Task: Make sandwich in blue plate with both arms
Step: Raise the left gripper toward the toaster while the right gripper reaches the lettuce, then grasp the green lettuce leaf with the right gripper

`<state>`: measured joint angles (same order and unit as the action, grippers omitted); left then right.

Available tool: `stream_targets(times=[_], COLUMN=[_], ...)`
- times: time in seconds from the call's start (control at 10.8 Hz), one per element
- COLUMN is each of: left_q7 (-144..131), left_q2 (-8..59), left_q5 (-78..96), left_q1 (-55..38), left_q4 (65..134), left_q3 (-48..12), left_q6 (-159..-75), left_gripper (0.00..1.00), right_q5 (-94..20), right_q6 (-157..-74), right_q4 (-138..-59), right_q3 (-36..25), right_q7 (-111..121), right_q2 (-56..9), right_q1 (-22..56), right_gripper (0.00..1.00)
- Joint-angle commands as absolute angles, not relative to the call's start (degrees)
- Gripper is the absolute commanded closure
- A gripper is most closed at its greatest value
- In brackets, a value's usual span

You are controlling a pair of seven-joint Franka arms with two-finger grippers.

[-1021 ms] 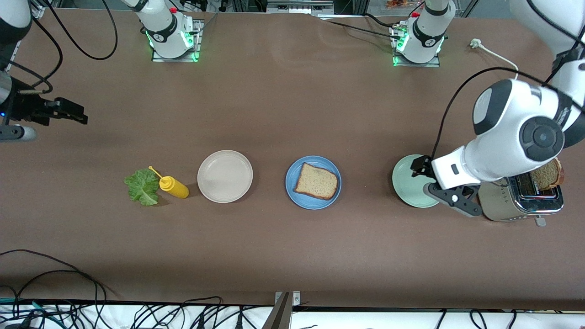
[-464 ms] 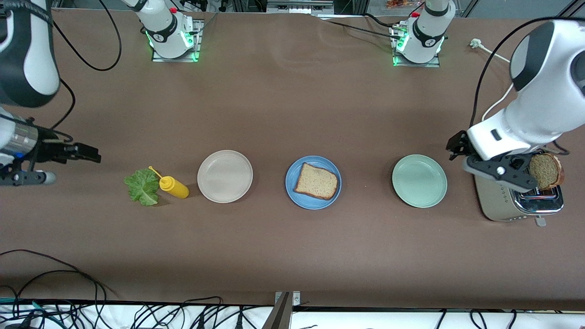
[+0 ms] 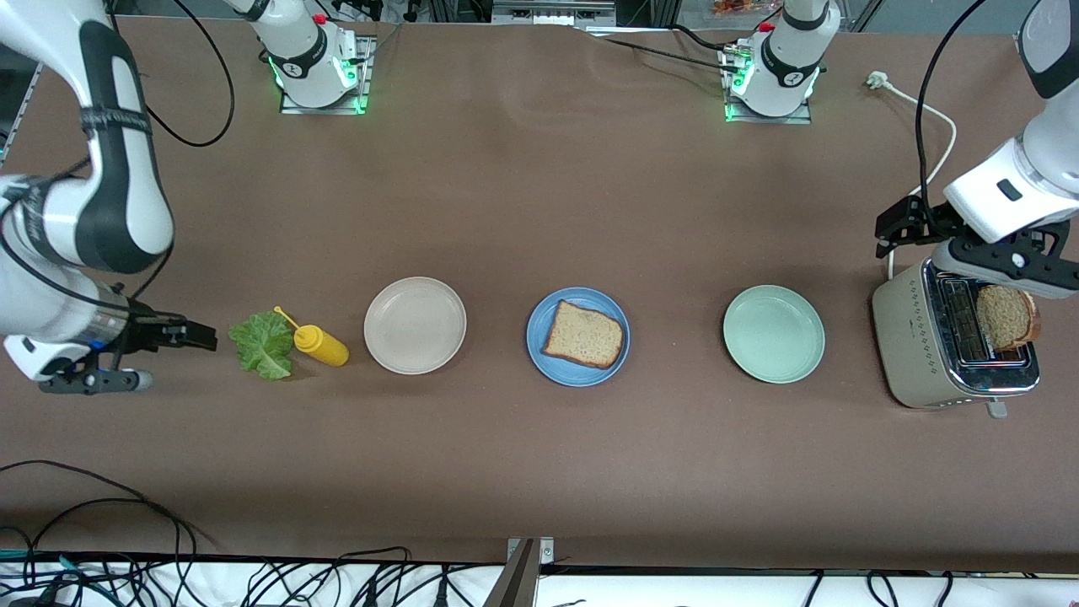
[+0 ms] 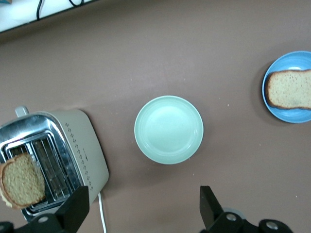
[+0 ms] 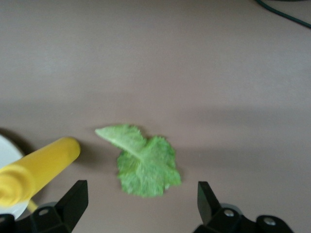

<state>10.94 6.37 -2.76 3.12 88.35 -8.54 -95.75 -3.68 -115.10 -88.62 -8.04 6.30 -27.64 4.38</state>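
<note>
Swinging in from the table edge, the right gripper point(image 3: 198, 337) now hangs beside the lettuce leaf point(image 3: 263, 343), while the left gripper point(image 3: 906, 228) has retreated from the mint-green plate point(image 3: 773, 334) to the toaster point(image 3: 915, 346). The left wrist view shows open jaws, a bread slice point(image 4: 20, 180) in the toaster, another bread slice point(image 4: 290, 89) on the blue plate point(image 4: 287, 114). The right wrist view, somewhat soft, shows open jaws over the leaf beside the yellow squeeze bottle point(image 5: 36, 169).

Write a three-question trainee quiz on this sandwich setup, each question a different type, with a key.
1. True or false: the blue plate already holds a bread slice.
2. Multiple choice: the lettuce leaf lies A) on the beige-white plate, B) on the table beside the yellow squeeze bottle, C) in the toaster.
3. Fill in: the second bread slice sticks up from the ______.

Key
1. True.
2. B; the open right gripper is beside it, empty.
3. Toaster; the open left gripper is near it, empty.
</note>
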Motion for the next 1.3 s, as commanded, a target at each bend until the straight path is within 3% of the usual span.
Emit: stream_targets(times=[0.0, 0.46, 0.84, 1.21], left_q7=[11.60, 10.99, 11.42, 11.43], left_q2=[0.01, 1.05, 1.05, 1.05], left_q5=[-1.41, -1.32, -1.32, -1.32], left_q1=[-1.13, -0.97, -0.79, -0.53], left_q4=[96.49, 94.31, 94.31, 94.31], left_q3=[-4.67, -5.01, -5.01, -5.01], left_q6=[-96.50, -94.66, -93.35, -92.72], left_gripper=[0.00, 0.00, 0.00, 0.00], right_q5=[-4.57, -5.62, -5.62, -5.62], right_q6=[-121.01, -130.23, -139.90, -140.71], right_q4=[-87.45, -90.16, -98.07, -98.79], right_q3=[-7.65, -5.63, -3.78, -3.60], right_q7=[7.47, 7.30, 7.12, 7.21], right_q2=[-33.12, -39.10, -39.29, -39.29], right_q1=[4.48, 4.83, 4.66, 4.66], right_gripper=[0.00, 0.00, 0.00, 0.00])
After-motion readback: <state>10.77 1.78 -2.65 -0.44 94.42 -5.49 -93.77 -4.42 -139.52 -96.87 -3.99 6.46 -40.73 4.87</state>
